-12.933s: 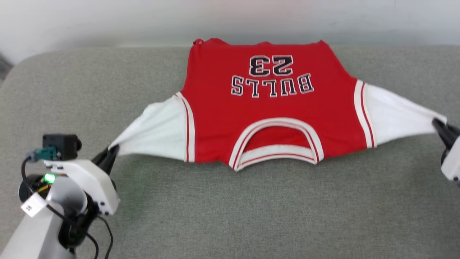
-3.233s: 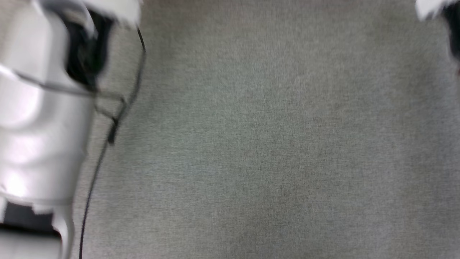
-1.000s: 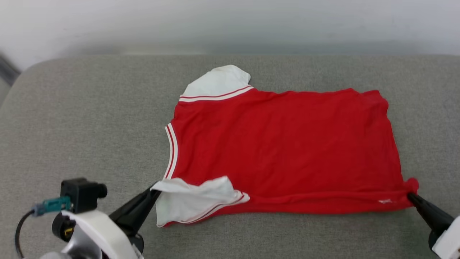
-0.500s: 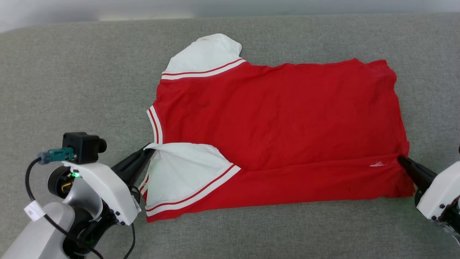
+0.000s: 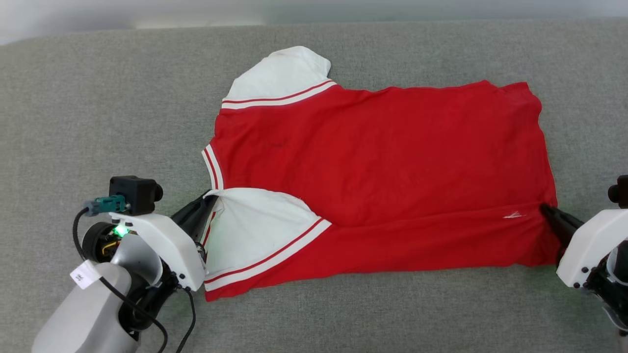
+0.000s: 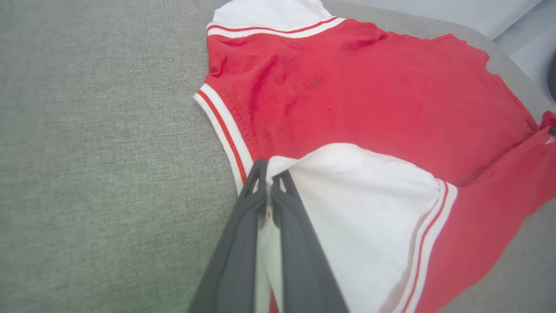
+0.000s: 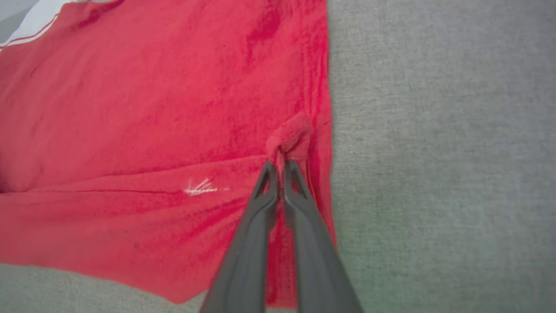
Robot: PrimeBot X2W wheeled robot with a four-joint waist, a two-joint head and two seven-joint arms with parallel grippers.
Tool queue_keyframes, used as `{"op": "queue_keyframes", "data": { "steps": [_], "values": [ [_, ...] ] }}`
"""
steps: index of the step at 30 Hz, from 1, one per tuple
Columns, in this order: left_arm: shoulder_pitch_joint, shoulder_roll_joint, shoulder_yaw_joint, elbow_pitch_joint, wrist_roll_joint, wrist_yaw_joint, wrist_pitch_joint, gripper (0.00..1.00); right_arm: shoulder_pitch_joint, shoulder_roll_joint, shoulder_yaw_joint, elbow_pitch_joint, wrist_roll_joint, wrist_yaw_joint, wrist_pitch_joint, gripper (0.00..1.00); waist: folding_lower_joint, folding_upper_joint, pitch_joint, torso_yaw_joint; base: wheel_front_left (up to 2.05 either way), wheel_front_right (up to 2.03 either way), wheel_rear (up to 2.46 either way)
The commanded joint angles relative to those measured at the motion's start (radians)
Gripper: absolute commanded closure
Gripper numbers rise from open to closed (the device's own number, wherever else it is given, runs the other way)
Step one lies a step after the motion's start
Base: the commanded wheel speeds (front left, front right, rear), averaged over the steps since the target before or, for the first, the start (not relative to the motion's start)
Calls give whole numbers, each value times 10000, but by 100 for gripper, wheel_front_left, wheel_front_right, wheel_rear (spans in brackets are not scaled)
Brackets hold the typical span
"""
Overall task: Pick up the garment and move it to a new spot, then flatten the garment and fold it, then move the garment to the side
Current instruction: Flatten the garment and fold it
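Head view, nearest first: left tool [image 5: 208, 197] is pinched shut on the folded-over white sleeve [image 5: 255, 230] of the garment [image 5: 382, 157]. The right tool [image 5: 544, 210] is clamped on a red bunch at the hem corner. Beyond them the garment lies plain red side up across the grey cushion [image 5: 98, 98], its far sleeve [image 5: 279, 73] farthest away.

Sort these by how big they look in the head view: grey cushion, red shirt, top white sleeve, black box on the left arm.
1. Grey fabric cushion
2. Red cloth shirt
3. Top white sleeve
4. Small black box, though it sits nearer the camera
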Motion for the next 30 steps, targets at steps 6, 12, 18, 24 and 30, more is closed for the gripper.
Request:
{"op": "queue_keyframes", "data": {
  "steps": [6,12,18,24,30],
  "values": [
    [-65,-349,23,576,473,575,-786,0,48,-573,705,-135,-754,-2,-553,0,-1,0,-468,101,0,0,0],
    [794,-310,40,235,842,1668,-936,0,734,-1049,993,-688,-1728,-4,-462,0,-1,0,-951,135,0,0,0],
    [2282,-197,114,-1336,532,2952,-187,0,1657,-337,135,-1477,-2144,-4,563,0,-1,0,-1209,165,0,0,0],
    [3312,154,-264,-2825,522,3828,967,0,2395,426,-669,-2581,-2406,-4,1340,0,-1,0,-1212,177,0,0,0],
    [3438,248,-302,-3144,662,4461,1415,0,2606,788,-851,-3251,-2475,-4,1584,0,-1,0,-1032,21,0,0,0]
  ]
}}
